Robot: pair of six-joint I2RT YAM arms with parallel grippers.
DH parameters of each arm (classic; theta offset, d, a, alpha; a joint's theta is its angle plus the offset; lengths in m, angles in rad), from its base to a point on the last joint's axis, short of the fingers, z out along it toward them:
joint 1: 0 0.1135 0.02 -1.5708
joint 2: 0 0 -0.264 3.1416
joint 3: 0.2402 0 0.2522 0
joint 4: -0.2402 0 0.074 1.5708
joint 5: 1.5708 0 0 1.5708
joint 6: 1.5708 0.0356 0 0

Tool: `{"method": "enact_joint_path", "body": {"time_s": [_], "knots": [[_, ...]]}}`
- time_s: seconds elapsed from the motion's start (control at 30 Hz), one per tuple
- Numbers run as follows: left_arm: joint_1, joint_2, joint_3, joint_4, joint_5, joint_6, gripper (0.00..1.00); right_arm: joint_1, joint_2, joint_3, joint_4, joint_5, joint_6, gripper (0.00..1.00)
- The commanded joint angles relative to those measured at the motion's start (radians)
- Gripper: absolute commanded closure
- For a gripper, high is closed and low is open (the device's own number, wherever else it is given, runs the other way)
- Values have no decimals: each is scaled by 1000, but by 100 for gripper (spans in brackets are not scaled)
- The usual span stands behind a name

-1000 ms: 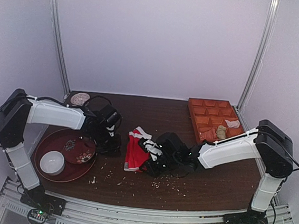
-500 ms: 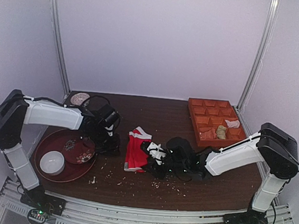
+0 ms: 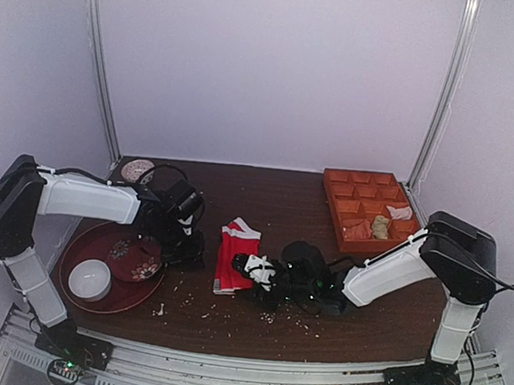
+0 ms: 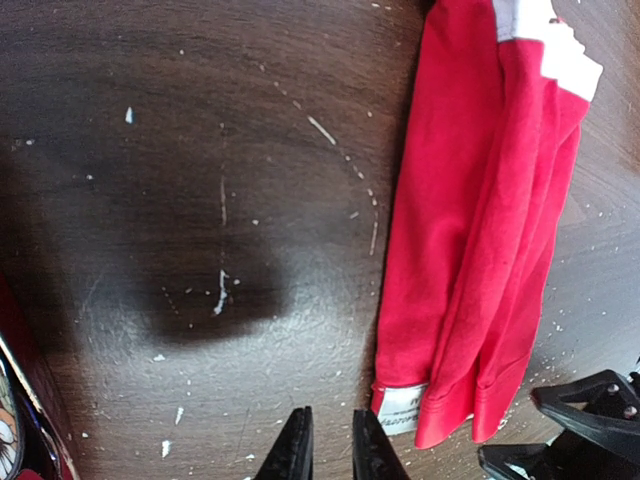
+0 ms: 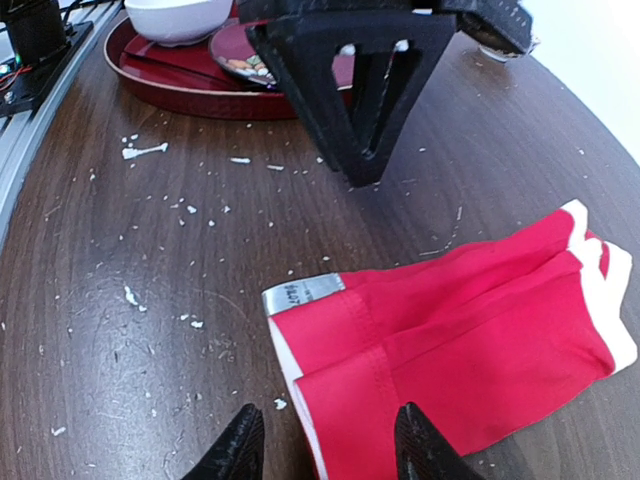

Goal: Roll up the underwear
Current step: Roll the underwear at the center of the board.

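Now, the underwear (image 3: 237, 254) lies flat on the table (image 3: 284, 195), folded into a long strip. Its hem end sits just ahead of and between the fingers of your right gripper (image 5: 328, 412), which stands moderately wide and grips nothing. From there the long axis runs ahead and rightward, with the waistband farthest away. This arm is the nearer one. The left gripper (image 4: 330, 412), narrow and empty, hangs just left of the labelled corner and may crowd the roll. A tray (image 5: 150, 85) and bowl (image 5: 170, 20) sit beyond it.
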Motion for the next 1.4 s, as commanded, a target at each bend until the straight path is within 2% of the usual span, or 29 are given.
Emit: {"method": "enact_joint_path", "body": {"time_s": [0.0,0.83,1.37], "knots": [[9,-28,-6,1,-16,0,84,8,21,20,11,-50,-14,56],[28,-39,-41,23,2,-2,84,19,169,109,-57,-5,-123,56],[37,-40,-43,25,9,3,84,23,146,149,-78,139,-197,52]]}}
